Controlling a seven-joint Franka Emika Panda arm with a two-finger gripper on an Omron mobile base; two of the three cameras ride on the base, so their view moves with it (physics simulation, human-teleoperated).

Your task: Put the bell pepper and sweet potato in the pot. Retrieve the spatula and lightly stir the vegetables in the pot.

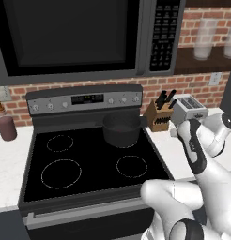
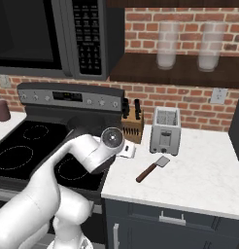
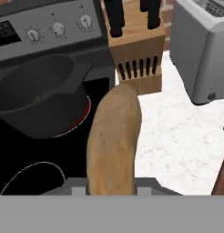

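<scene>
One sweet potato (image 3: 114,141) is held clamped in the nearly closed claw (image 3: 111,186), its long axis pointing away from it; the pot (image 3: 41,98) is seen ahead and leftward, well apart.

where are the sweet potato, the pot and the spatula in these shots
sweet potato (image 3: 114,141): hand view, middle of its tan skin, held between the gripper's fingers
pot (image 1: 121,131): left base view, dark front wall, on the back right burner
spatula (image 2: 151,169): right base view, brown handle, lying on the white counter before the toaster
</scene>
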